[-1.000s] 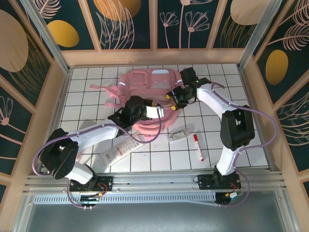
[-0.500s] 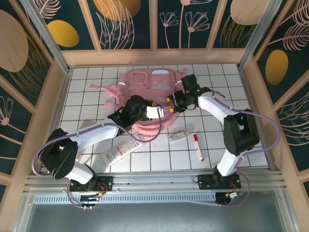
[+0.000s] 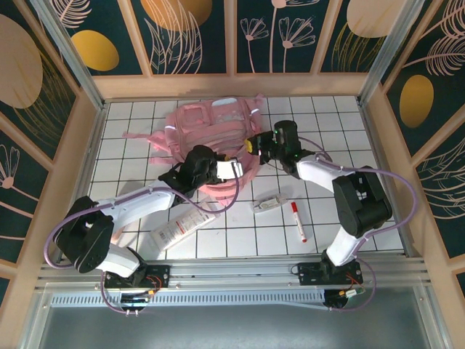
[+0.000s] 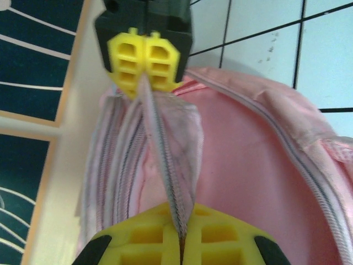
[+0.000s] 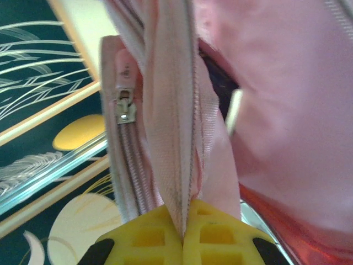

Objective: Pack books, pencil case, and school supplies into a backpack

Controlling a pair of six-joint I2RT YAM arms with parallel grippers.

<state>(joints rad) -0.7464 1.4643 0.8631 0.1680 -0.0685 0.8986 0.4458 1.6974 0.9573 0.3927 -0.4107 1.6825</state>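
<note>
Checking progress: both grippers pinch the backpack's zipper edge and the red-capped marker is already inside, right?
No. The left gripper and right gripper pinch the backpack by its zipper edge, but the red-capped marker lies on the table, per the top external view.

The left arm covers part of the near edge of the soft pink fabric backpack [image 3: 207, 123], a dark shape [image 5: 220, 83] in its opening is too blurred to identify, and the small pale object [image 3: 267, 203] between it and the white tiled table's [image 3: 327, 120] near edge is too small to tell
</note>
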